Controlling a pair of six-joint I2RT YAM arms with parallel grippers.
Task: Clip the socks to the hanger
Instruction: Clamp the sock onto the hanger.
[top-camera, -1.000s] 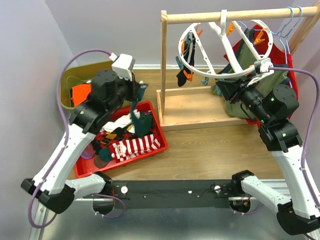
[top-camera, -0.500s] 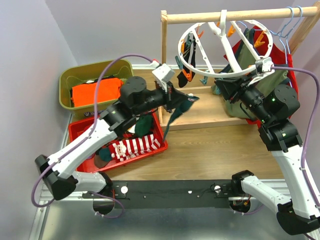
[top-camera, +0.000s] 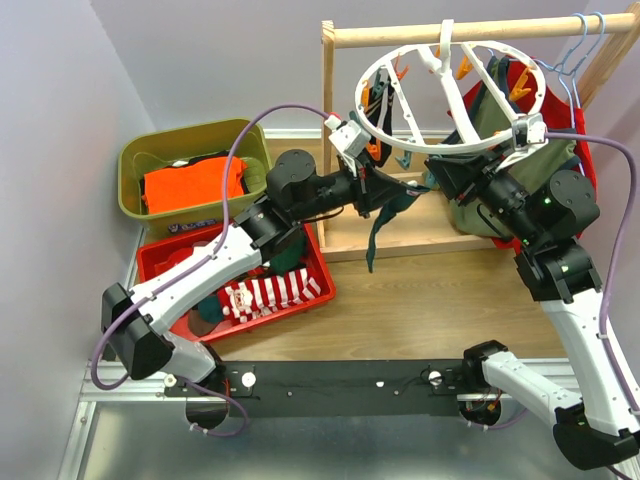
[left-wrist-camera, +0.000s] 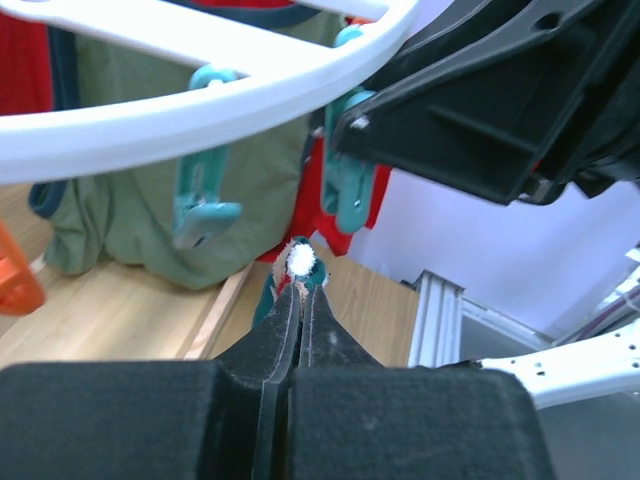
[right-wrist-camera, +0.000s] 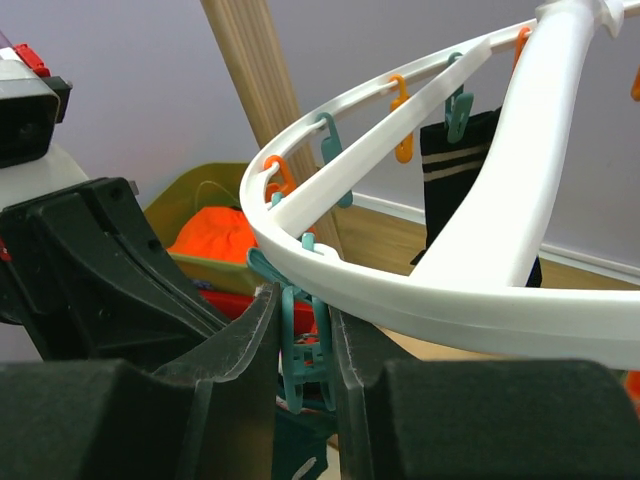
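The white ring hanger (top-camera: 455, 148) hangs from the wooden rack, with orange and teal clips and dark socks (top-camera: 366, 110) clipped at its left. My left gripper (top-camera: 405, 192) is shut on a dark teal sock (top-camera: 380, 232) that dangles below it, just under the ring's near rim. In the left wrist view the sock's tip (left-wrist-camera: 301, 262) shows between my shut fingers, right below a teal clip (left-wrist-camera: 345, 160). My right gripper (top-camera: 438, 172) is shut on a teal clip (right-wrist-camera: 308, 350) under the hanger's rim (right-wrist-camera: 420, 305).
A red tray (top-camera: 312, 297) at left holds more socks, among them a red-and-white striped one (top-camera: 268, 294). An olive bin (top-camera: 135, 160) holds an orange garment (top-camera: 192, 185). The wooden rack (top-camera: 400, 215) carries olive and red shirts (top-camera: 505, 115) on light-blue hangers.
My left arm has swung from the red tray to the right, carrying the teal sock up to the hanger's near rim beside my right gripper. The right arm has stayed put.
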